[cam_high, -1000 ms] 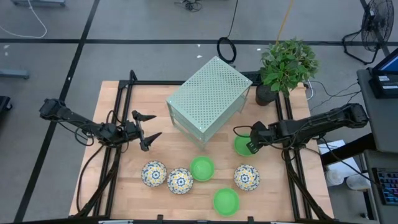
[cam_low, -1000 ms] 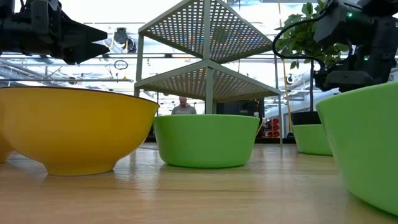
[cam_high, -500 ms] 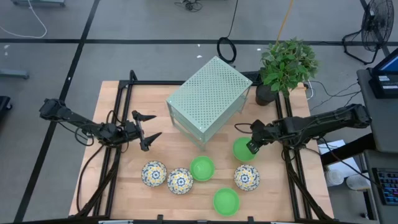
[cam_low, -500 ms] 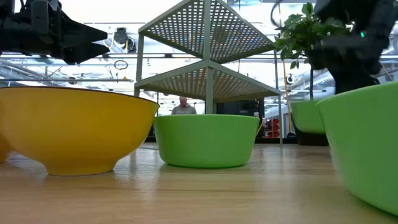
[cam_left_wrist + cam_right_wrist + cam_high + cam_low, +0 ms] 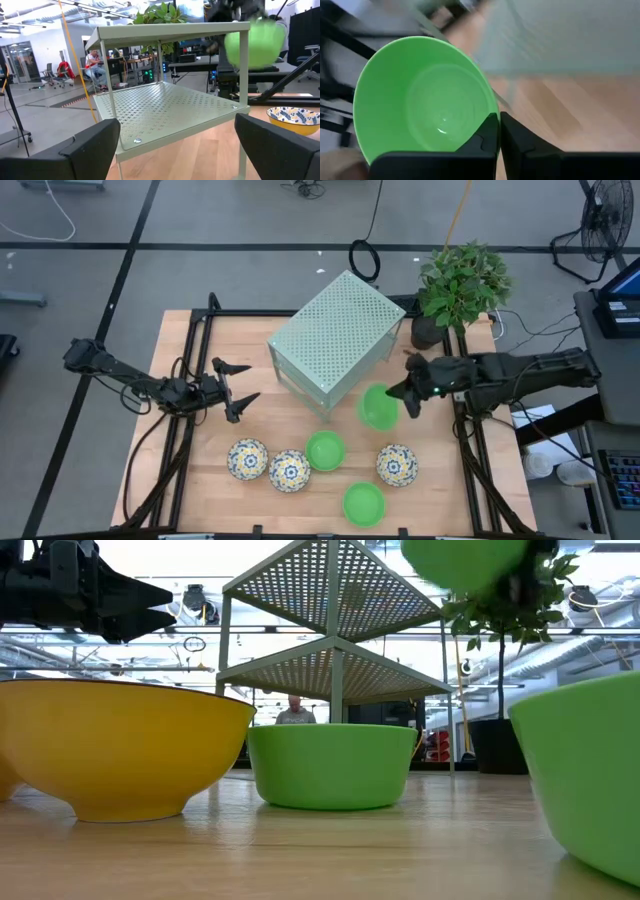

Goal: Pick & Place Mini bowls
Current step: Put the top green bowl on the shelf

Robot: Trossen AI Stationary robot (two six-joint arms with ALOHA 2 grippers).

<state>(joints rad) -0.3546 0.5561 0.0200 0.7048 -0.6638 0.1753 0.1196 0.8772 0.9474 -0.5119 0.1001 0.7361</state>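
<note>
Six mini bowls share the wooden table point(image 5: 190, 480) with bigger things. Largest of these is the pale-green perforated box point(image 5: 335, 340), which sits near the middle toward the far edge, turned at an angle to the table's sides. Behind its right corner stands a potted plant point(image 5: 460, 285), leafy, in a dark pot.

Next come the two arms. At the table's left side the left gripper point(image 5: 243, 380) hangs above bare wood, its fingers spread wide apart and holding nothing, pointed toward the box. From the right side the right gripper point(image 5: 400, 392) reaches in, its fingers pinched tight on the rim of a green bowl point(image 5: 377, 407). That held bowl is tilted and off the table, just beside the near right corner of the box; in the low view it shows high up, in front of the plant.

Five bowls rest on the wood along the near half. Two patterned bowls point(image 5: 247, 459) and point(image 5: 290, 470) sit just beside each other at the left of the row, a second green bowl point(image 5: 324, 451) lies next to them, a third patterned bowl point(image 5: 397, 465) sits to the right, and the last green bowl point(image 5: 363, 504) is nearest the front edge.
</note>
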